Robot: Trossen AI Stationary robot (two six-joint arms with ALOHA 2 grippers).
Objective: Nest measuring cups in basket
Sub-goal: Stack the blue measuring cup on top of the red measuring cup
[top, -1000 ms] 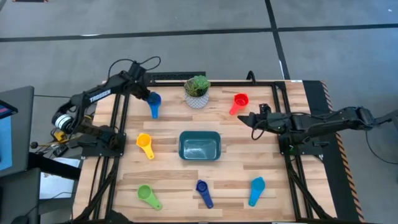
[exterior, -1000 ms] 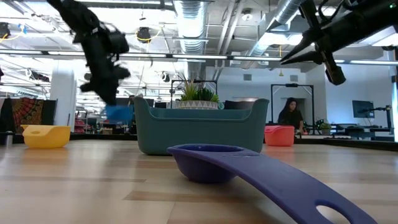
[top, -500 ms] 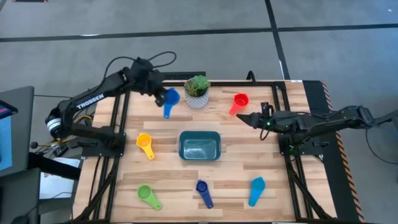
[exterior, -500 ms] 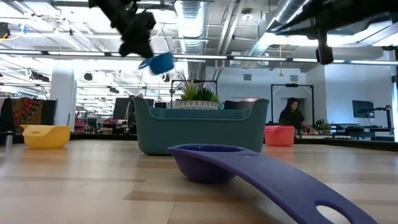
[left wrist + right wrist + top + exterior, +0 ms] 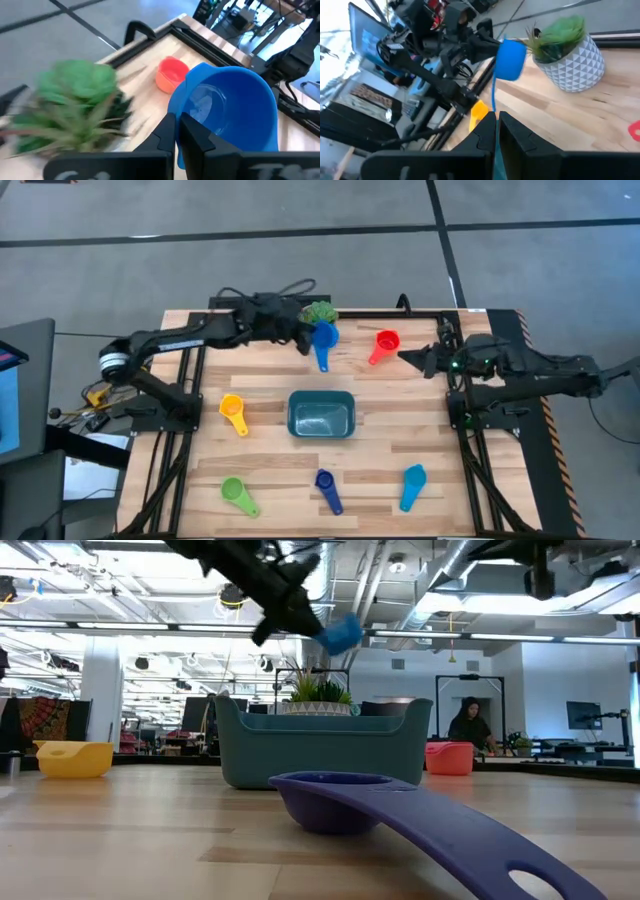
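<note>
My left gripper (image 5: pixel 309 337) is shut on the blue cup (image 5: pixel 324 335), high above the table beside the plant, on the far side of the teal basket (image 5: pixel 291 415). In the low view the cup (image 5: pixel 340 635) floats above the basket (image 5: pixel 325 745). My right gripper (image 5: pixel 403 357) is slightly open and hovers just right of the red cup (image 5: pixel 385 342), touching nothing. Yellow (image 5: pixel 232 408), green (image 5: pixel 233 492), dark blue (image 5: pixel 325 482) and light blue (image 5: pixel 413 478) cups lie open side up on the table around the basket. No orange cup shows. My left gripper pinches the blue cup's bowl wall at its rim (image 5: pixel 175 107), one finger (image 5: pixel 196 137) inside the bowl and one outside. The fingers come level from the table's left. The cup is lifted clear and tipped, its handle (image 5: pixel 322 362) pointing toward the near edge.
The white pot with the green plant (image 5: pixel 570 55) stands at the far edge, close behind the held cup. Black frame rails run along the table's left, right and far sides. A person sits in the room behind the table. Bare wood lies between basket and cups.
My left gripper has carried the blue cup from the far left corner toward the table's right along the far edge, rising as it went; the cup now hangs beside the plant. My right gripper has drawn back toward the right edge and risen.
</note>
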